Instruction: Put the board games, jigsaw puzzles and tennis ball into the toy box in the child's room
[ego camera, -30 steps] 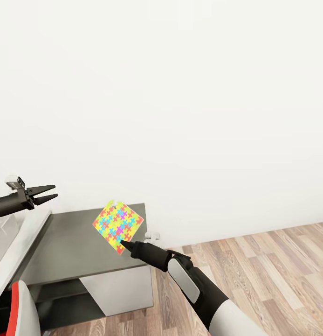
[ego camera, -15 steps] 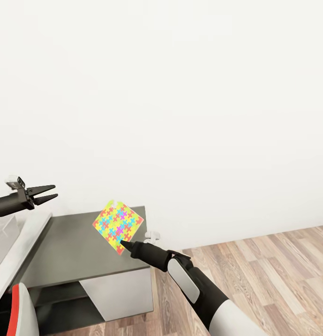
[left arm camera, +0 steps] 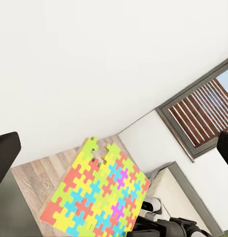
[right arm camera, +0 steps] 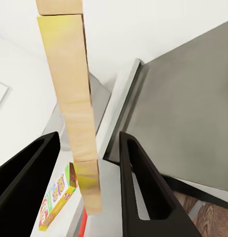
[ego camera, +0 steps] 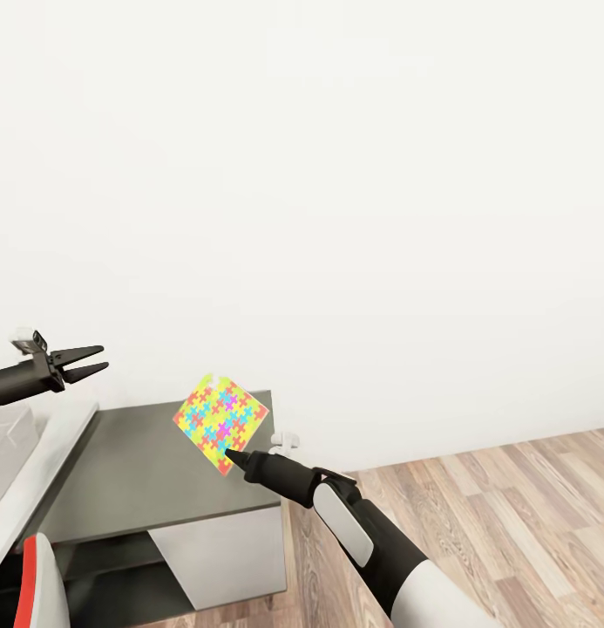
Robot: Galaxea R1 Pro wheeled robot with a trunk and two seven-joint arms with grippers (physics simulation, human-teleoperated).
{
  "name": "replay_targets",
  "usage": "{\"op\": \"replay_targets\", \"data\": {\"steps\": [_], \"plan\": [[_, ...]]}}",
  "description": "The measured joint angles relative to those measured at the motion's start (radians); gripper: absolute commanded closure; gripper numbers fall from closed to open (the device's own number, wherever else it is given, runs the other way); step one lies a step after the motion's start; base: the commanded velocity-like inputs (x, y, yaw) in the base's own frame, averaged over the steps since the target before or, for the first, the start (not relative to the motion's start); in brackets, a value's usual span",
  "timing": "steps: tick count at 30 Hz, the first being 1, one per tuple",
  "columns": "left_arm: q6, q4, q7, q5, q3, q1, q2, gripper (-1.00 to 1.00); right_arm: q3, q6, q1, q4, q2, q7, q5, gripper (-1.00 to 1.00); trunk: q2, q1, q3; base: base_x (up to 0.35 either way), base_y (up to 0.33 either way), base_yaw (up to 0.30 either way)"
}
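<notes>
Head view: the right gripper (ego camera: 229,454), a slim black two-fingered tool on a black-and-white arm, is clamped on the lower corner of a thin square jigsaw puzzle (ego camera: 220,422) of yellow, pink, blue and green interlocking pieces. The sheet hangs tilted on one corner, in the air above the dark grey corner section of the L-shaped table (ego camera: 136,471). The left gripper (ego camera: 92,361), black and pointed, hovers with its fingers wide open and nothing between them, above the table's light grey top beyond the puzzle's left side. A pale grey bin edge, probably the toy box (ego camera: 1,440), shows on the light top, so the puzzle's goal likely lies leftward of the puzzle, and the right arm is the one carrying it.

Left wrist view: the puzzle (left arm camera: 96,195) faces this camera flat-on, with the right gripper's black tip at its lower corner.

Right wrist view: the puzzle (right arm camera: 72,103) appears edge-on as a thin tan strip standing between the two black fingers (right arm camera: 138,187). Beyond it lie the table's grey top and a colourful printed game box (right arm camera: 57,197).
</notes>
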Motion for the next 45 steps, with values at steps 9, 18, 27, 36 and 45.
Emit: {"op": "replay_targets", "data": {"steps": [9, 18, 27, 36, 45], "plan": [[0.000, 0.000, 0.000, 0.000, 0.000, 0.000, 0.000, -1.00, 0.003, 0.000, 0.000, 0.000, 0.000, 0.000, 0.000, 1.00, 0.000, 0.000, 0.007, 0.000, 0.000, 0.000], [0.000, 0.000, 0.000, 0.000, 0.000, 0.000, 0.000, -1.00, 0.017, -0.038, 0.000, 0.000, 0.000, -0.003, 0.001, 1.00, 0.000, 0.000, 0.008, 0.000, 0.000, 0.000], [0.000, 0.000, 0.000, 0.000, 0.000, 0.000, 0.000, -1.00, 0.044, -0.044, 0.000, 0.000, 0.000, -0.064, -0.003, 1.00, 0.000, 0.000, 0.008, 0.000, 0.000, 0.000], [0.000, 0.000, 0.000, 0.000, 0.000, 0.000, 0.000, -1.00, 0.046, -0.045, 0.000, 0.000, 0.000, -0.071, -0.003, 1.00, 0.000, 0.000, 0.008, 0.000, 0.000, 0.000], [0.000, 0.000, 0.000, 0.000, 0.003, 0.001, 0.003, -1.00, 0.046, -0.046, 0.000, -0.001, 0.000, -0.071, -0.003, 1.00, 0.000, 0.000, 0.008, 0.000, 0.000, 0.000]]}}
